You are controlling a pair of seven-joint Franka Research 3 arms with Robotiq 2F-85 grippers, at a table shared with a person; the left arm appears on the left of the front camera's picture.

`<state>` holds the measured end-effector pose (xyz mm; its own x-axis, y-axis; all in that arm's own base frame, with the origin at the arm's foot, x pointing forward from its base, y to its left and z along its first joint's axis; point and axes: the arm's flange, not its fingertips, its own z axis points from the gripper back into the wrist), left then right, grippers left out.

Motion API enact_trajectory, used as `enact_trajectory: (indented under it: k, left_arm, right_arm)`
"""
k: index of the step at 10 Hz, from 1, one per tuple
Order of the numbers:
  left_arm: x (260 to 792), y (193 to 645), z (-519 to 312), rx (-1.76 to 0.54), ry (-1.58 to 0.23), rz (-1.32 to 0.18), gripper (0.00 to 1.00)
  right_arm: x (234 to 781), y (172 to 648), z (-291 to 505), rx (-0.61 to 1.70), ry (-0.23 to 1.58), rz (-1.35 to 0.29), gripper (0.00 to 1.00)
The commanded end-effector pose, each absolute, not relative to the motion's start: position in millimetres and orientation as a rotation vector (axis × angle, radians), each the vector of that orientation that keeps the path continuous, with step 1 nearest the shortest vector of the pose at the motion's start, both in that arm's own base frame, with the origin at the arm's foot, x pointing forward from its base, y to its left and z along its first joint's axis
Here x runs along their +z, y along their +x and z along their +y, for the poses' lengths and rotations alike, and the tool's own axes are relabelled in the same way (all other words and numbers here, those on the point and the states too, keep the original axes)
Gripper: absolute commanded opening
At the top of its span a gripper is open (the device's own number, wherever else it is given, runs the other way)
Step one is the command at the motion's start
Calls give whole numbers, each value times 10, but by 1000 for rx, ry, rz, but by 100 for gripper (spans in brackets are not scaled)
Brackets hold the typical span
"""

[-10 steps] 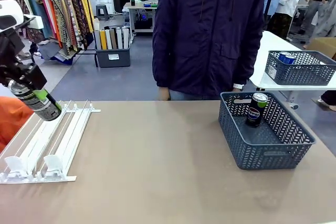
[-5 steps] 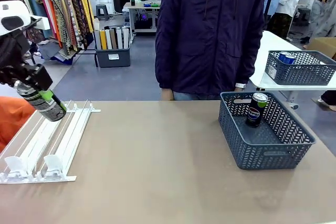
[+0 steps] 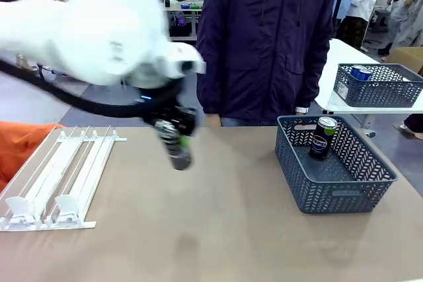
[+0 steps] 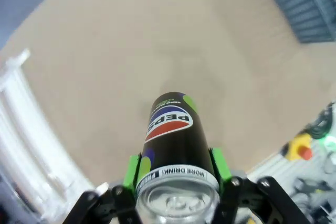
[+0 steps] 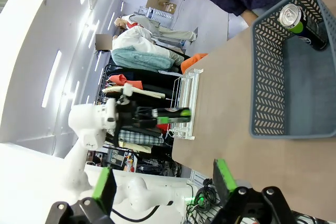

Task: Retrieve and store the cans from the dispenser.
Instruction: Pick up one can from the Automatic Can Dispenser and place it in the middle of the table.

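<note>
my left pincer (image 4: pixel 176 174) squeezed a dark can (image 3: pixel 178 153), up over the table's middle. the can pointed long-ways down past my fingers. the grey basket (image 3: pixel 344 193) sat off to my right, with one can (image 3: pixel 324 138) standing inside.

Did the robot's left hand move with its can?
Yes. The left gripper, shut on the black can, swung right from above the dispenser toward the grey basket.
</note>
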<state>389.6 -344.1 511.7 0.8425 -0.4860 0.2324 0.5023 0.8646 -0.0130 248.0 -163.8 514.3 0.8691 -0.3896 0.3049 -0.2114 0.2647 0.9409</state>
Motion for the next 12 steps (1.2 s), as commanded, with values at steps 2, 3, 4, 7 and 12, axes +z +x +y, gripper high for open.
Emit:
enact_trajectory:
  k: [2, 3, 4, 7, 12]
  left_arm:
    - [4685, 4463, -4351, -605, 32, -199, 0]
    - [4495, 4476, -4458, -610, 50, -170, 0]
    - [4357, 4486, -4478, -618, 59, -148, 0]
    - [4161, 4441, -4422, -621, 63, -96, 0]
    - [4155, 4461, -4440, -641, 48, -83, 100]
  right_arm:
    - [5179, 2514, -1629, -120, 1338, -571, 100]
    - [5179, 2514, -1629, -120, 1338, -571, 100]
    - [5179, 2514, -1629, -120, 1338, -571, 100]
    - [5179, 2514, -1629, -120, 1338, -571, 100]
    - [5179, 2514, -1629, -120, 1338, -571, 100]
